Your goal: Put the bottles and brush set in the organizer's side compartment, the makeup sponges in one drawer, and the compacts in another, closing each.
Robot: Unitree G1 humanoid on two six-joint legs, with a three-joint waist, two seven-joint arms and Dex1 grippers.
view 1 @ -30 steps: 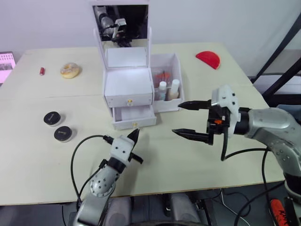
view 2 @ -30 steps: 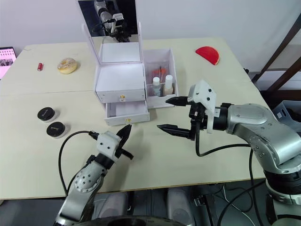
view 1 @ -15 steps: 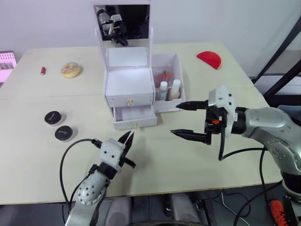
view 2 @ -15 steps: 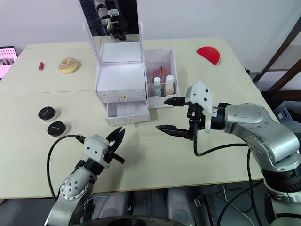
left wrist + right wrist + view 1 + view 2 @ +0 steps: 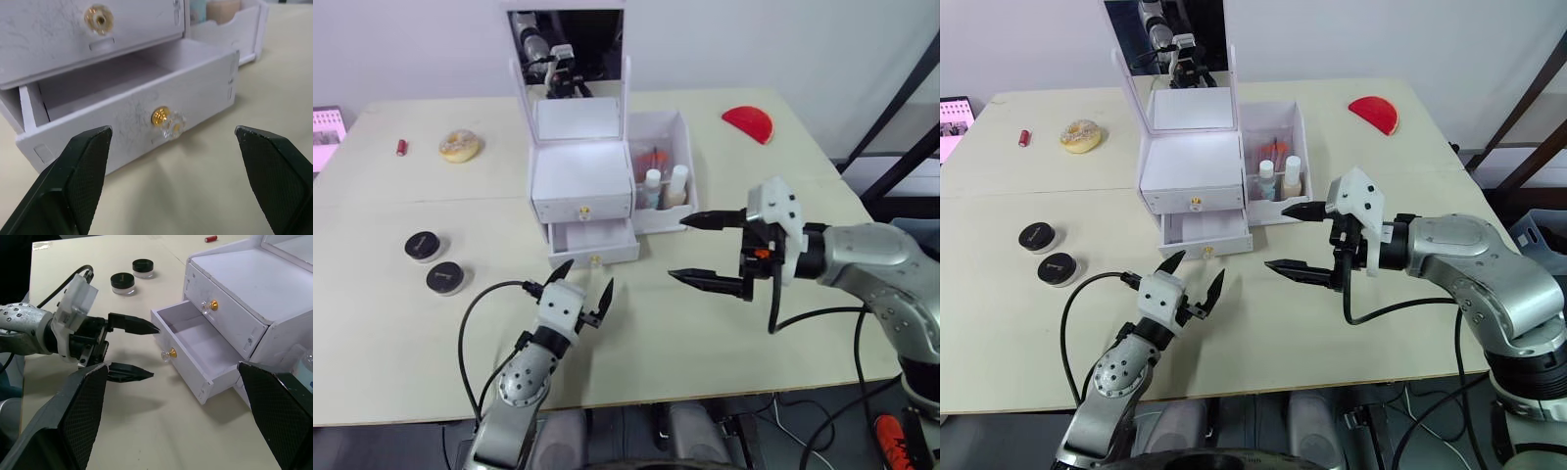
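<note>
The white organizer (image 5: 581, 181) stands mid-table with its mirror lid up and its lower drawer (image 5: 594, 245) pulled out and bare inside. Its side compartment (image 5: 680, 127) holds two bottles (image 5: 664, 186) and the red brush set (image 5: 652, 157). Two black compacts (image 5: 433, 261) lie to the left. A beige round sponge (image 5: 460, 145) and a red half-round sponge (image 5: 747, 122) lie far back. My left gripper (image 5: 584, 279) is open just in front of the drawer's gold knob (image 5: 164, 117), holding nothing. My right gripper (image 5: 680, 250) hovers open to the drawer's right, also holding nothing.
A small red tube (image 5: 401, 147) lies at the far left near the beige sponge. The table's front edge (image 5: 705, 392) runs close behind my left gripper. Bare tabletop lies between the drawer and my right gripper.
My left gripper has gone from shut to wide open in front of the drawer knob, shifting slightly back and left. The right gripper has stayed put.
</note>
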